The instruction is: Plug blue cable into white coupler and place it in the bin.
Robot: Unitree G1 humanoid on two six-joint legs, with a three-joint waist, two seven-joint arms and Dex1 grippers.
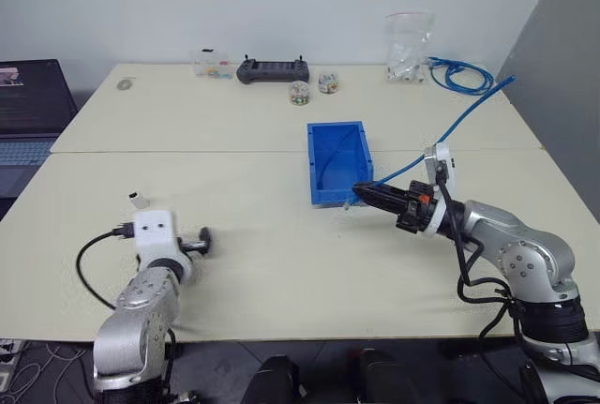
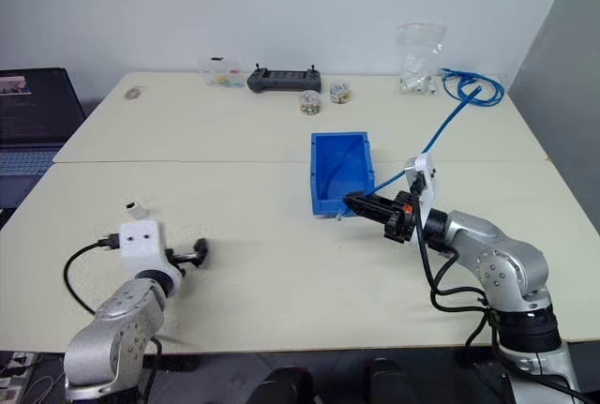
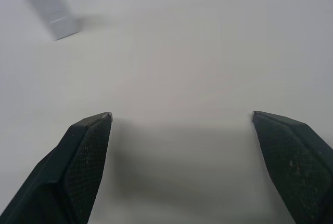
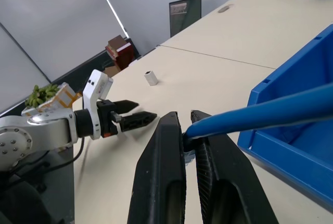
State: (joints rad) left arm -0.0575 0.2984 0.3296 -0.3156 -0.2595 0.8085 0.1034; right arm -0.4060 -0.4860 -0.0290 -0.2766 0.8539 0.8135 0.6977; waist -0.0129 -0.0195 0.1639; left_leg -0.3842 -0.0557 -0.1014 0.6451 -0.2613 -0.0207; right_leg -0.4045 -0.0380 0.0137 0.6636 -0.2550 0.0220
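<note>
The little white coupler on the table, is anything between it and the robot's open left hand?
Nothing visible. The small white plastic coupler lies alone on bare cream table, just ahead of the left gripper, whose black fingers stand wide open.

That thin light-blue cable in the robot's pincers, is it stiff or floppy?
Probably springy: the thin light-blue cable spans clear of the table from the shut right gripper without drooping. It looks light. Its far end would likely trail along.

The thin blue cable [image 4: 270, 110] is pinched near its plug end between the right gripper's [image 4: 186, 130] closed jaws, just beside the bin's [image 1: 323, 188] lowered front lip; the white coupler [image 3: 50, 8] lies flat on the table, ahead of the left gripper's [image 3: 182, 117] spread jaws, off to one side
</note>
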